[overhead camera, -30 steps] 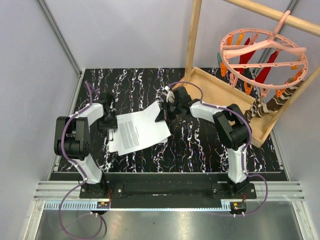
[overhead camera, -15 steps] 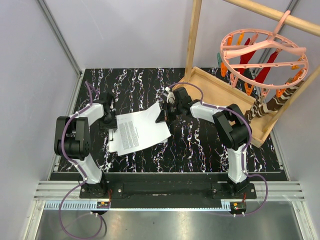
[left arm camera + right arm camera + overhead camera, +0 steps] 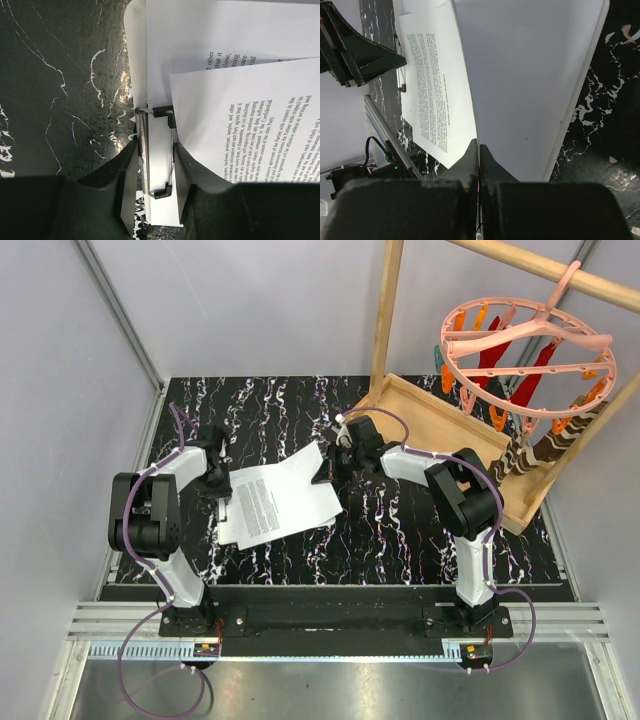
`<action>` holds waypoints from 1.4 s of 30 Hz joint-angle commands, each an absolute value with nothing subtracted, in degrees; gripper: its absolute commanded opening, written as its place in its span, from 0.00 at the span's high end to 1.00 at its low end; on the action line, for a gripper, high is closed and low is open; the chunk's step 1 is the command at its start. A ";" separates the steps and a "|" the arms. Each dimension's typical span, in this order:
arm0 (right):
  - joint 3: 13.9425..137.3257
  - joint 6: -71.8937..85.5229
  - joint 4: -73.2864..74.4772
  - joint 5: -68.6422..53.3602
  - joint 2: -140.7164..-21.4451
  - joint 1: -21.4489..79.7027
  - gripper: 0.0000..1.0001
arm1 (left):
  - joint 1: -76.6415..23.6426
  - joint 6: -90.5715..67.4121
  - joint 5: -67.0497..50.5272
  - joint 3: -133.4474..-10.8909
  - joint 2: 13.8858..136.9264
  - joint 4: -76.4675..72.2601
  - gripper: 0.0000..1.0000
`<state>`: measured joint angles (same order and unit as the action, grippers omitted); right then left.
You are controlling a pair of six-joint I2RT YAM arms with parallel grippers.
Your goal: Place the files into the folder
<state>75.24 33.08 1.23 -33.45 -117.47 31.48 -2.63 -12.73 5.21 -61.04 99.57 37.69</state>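
Straddling folder clip [image 3: 144, 170]: left end effector [image 3: 154, 149] (contact unclear) | right end effector [image 3: 478, 148] pinched shut on file sheet [image 3: 520, 75]

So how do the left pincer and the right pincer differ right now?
The left pincer is spread around the metal clip; the right pincer is shut tight. The left pincer is at the clip end, while the right pincer pinches the files at the opposite edge. Both sit low against the files.
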 commanded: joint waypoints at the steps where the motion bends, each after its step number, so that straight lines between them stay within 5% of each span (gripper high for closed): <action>1: 74.09 36.91 -2.90 -30.86 -118.12 31.20 1.00 | -3.87 -14.85 1.41 -58.63 100.38 36.47 0.99; 24: 71.36 37.01 -3.08 -31.71 -117.86 29.09 1.00 | -1.76 -17.05 -11.51 -53.00 93.16 27.51 1.00; 42: 78.84 20.75 14.67 -24.97 -117.95 28.30 1.00 | -0.09 -14.50 -13.88 -51.86 91.93 25.40 1.00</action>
